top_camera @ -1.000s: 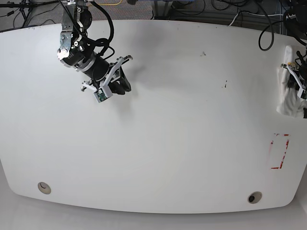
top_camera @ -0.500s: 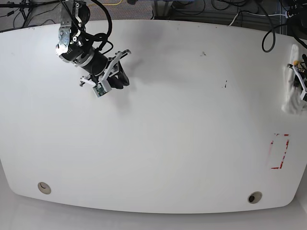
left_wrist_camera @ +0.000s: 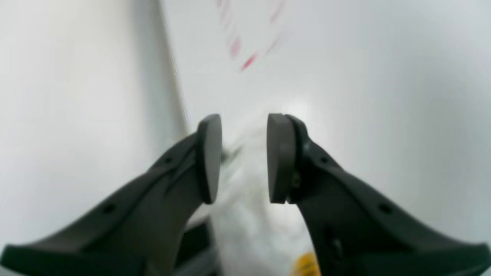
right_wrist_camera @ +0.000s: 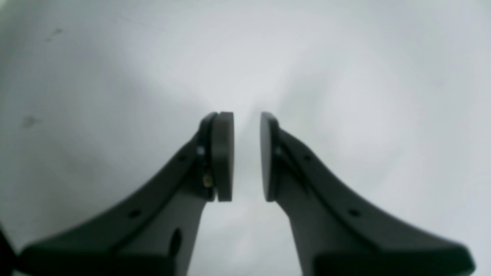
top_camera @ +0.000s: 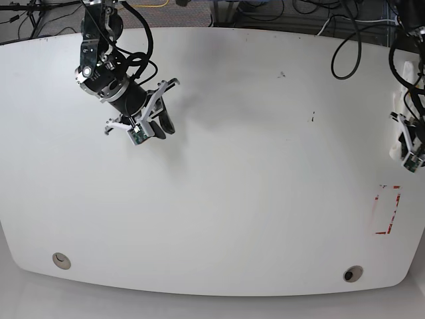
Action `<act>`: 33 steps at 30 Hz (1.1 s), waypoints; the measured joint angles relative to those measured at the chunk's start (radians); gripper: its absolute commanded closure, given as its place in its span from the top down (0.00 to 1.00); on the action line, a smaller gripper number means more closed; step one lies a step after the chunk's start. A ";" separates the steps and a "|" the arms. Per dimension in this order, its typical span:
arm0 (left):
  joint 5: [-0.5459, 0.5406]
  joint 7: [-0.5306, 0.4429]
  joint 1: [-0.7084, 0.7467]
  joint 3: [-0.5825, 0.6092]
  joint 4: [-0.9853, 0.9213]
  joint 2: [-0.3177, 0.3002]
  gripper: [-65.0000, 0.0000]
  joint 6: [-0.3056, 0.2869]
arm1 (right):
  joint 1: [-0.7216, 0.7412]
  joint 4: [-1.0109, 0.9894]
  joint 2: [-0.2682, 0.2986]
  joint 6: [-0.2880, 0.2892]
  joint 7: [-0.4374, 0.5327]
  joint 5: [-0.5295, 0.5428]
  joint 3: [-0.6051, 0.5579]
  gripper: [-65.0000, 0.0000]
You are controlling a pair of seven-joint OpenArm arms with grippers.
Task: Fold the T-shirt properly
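Left wrist view: left fingers (left_wrist_camera: 209, 159) empty above the T-shirt (left_wrist_camera: 249, 214) beside the tabletop (top_camera: 252, 166) edge; right fingers (right_wrist_camera: 222, 157) released, empty.

Looks straight down from high above onto the whole bench (top_camera: 232, 166). Rides close behind each claw, facing along its fingers onto the bench top. Shares the red marking (top_camera: 387, 210) at 3 o'clock with the left wrist view (left_wrist_camera: 249, 42).
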 measured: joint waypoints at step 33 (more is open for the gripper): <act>0.015 -0.622 0.520 0.109 0.045 0.544 0.27 0.252 | -0.367 -0.138 -0.108 -0.008 0.520 -0.136 0.294 0.17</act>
